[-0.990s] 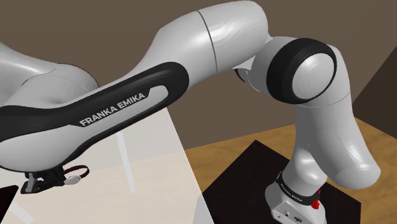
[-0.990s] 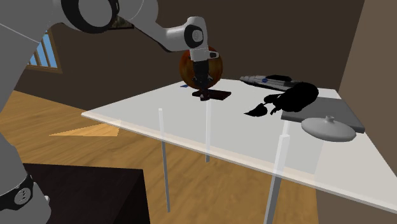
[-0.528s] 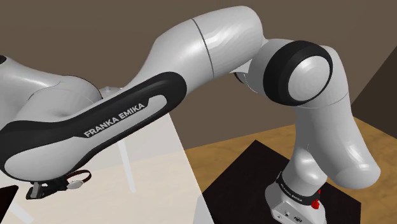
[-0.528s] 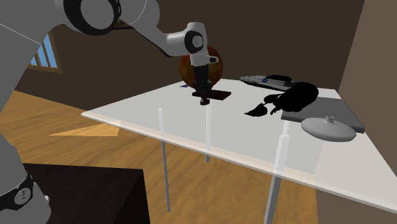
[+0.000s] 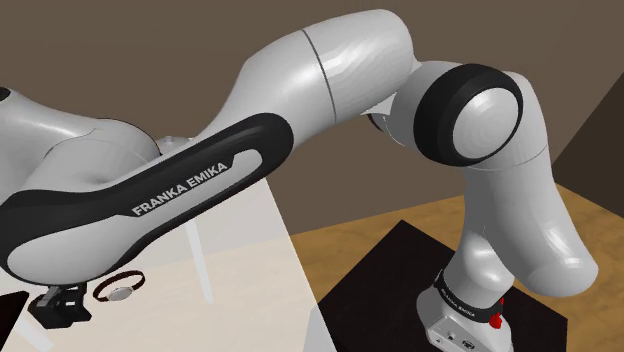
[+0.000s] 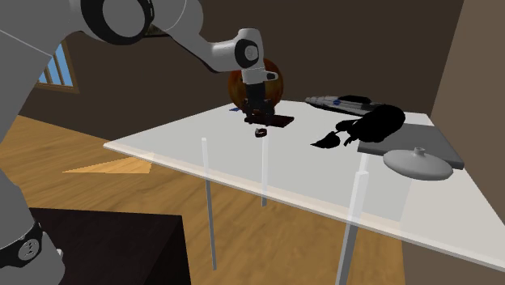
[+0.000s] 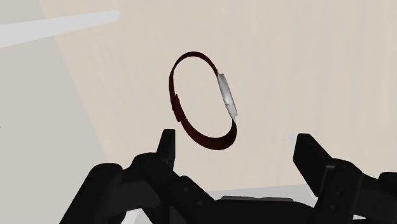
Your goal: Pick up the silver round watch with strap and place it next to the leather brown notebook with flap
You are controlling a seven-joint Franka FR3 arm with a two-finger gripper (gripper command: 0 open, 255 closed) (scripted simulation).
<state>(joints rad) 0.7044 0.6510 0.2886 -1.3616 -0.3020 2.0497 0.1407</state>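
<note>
— Where do we find the watch (image 7: 202,102)?
— Lying free on the table (image 6: 324,182), just beside the notebook (image 6: 277,121) and off to one side of our gripper (image 7: 235,139), whose fingers stand spread and touch nothing

— How does it lie to us?
— Ahead of the gap but towards the left finger in the wrist view, its long axis crossing the line between our fingers. We judge it placed, so the coming move is straight up and away

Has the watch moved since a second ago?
Yes. In the second exterior view the watch went down from above the notebook to the table just before its near edge; the open claw stands off to one side of it.
</note>
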